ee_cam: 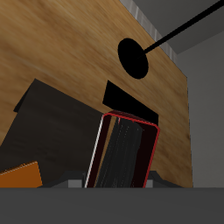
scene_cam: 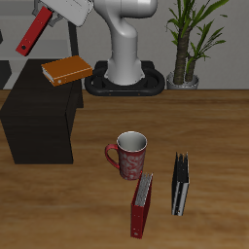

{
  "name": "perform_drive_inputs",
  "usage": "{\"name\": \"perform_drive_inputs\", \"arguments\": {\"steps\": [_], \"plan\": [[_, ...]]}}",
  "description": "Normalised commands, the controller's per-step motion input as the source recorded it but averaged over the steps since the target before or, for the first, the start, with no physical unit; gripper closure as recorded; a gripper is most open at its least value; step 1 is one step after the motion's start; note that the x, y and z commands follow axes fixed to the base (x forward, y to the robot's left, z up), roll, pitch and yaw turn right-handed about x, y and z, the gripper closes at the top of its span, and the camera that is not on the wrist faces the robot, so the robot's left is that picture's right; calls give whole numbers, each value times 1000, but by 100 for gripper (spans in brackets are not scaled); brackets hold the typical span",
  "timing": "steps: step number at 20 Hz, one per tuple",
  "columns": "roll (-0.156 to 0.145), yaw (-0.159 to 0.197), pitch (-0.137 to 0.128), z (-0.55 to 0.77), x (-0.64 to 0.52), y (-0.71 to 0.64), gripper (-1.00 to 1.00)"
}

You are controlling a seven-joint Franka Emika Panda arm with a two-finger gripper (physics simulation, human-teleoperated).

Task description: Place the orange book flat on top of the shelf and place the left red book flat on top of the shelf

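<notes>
The table (scene_cam: 214, 126) is carrying every object but the held red book and is filling most of the exterior view. The shelf (scene_cam: 39, 122), a low matte-black cabinet, is standing at the table's 9 o'clock, with its flat top facing up. The robot's pale base (scene_cam: 124, 58) is rising at 12 o'clock, beside a potted plant (scene_cam: 190, 39) at 1 o'clock.

The orange book (scene_cam: 66, 70) is already lying flat on the shelf top, near its rear corner; this half of the task appears done. In the wrist view a sliver of it is showing beside the black top.

The end effector (scene_cam: 47, 17) is hanging at 11 o'clock, above and behind the shelf, and is clenched on the left red book (scene_cam: 34, 34), which is tilted steeply, its lower end pointing down toward 8 o'clock. The wrist view is showing the book's red cover edge and grey page block (ee_cam: 122, 153) running away from the camera, above the shelf top.

A red mug (scene_cam: 129, 154) is standing near the centre, well apart from the shelf. Another red book (scene_cam: 142, 204) and a black book (scene_cam: 181, 183) are standing upright toward 6 o'clock, untouched.

The step in hand is judged to be the carrying of the second book to its place. The next move is calling for the wrist to rotate until the cover is level, then for a descent onto bare shelf top clear of the orange book, and only then for release.
</notes>
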Motion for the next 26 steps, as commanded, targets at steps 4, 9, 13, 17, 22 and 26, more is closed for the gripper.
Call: {"name": "perform_drive_inputs", "arguments": {"steps": [4, 9, 13, 17, 22, 26], "plan": [[-25, 33, -36, 25, 229, -180, 100], [4, 29, 22, -199, 354, -80, 100], [46, 6, 232, -822, 541, -69, -100], [69, -27, 124, -348, 143, 95, -100], [122, -43, 71, -151, -43, 290, -100], [94, 28, -11, 75, -140, 422, -100]]}}
